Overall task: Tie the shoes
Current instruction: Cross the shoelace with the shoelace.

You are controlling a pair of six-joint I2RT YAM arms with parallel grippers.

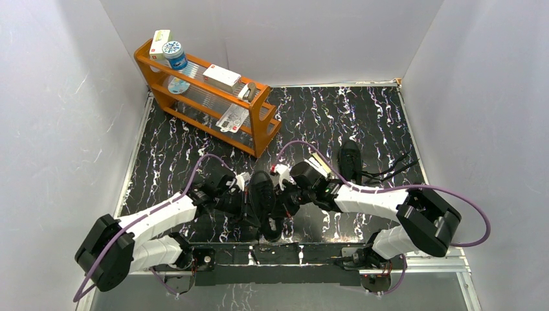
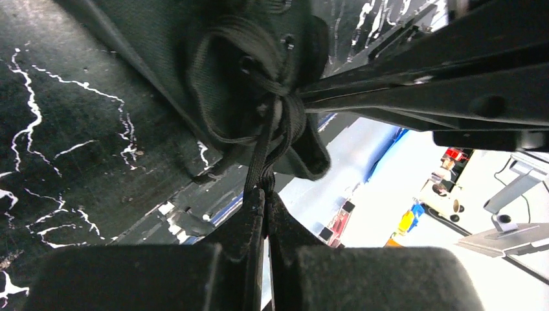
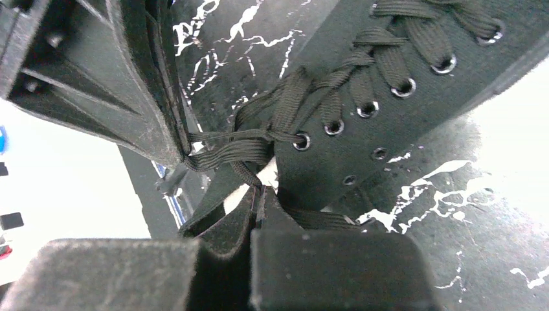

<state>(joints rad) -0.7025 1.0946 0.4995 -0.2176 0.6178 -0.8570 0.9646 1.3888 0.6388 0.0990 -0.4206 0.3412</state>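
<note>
A black sneaker [image 1: 264,202] lies near the table's front edge between both grippers; it also shows in the left wrist view [image 2: 213,71] and the right wrist view [image 3: 388,103]. My left gripper [image 1: 248,206] is at its left side, shut on a black lace [image 2: 264,155] that runs taut up to the knot. My right gripper [image 1: 282,202] is at its right side, shut on the other lace [image 3: 249,173] just below the top eyelets. The second black sneaker [image 1: 350,161] lies at the right with its laces [image 1: 392,167] spread loose on the table.
An orange wooden rack [image 1: 207,97] with boxes and a blue-lidded jar stands at the back left. White walls close the table on three sides. The arm bases and a metal rail [image 1: 291,254] run along the near edge.
</note>
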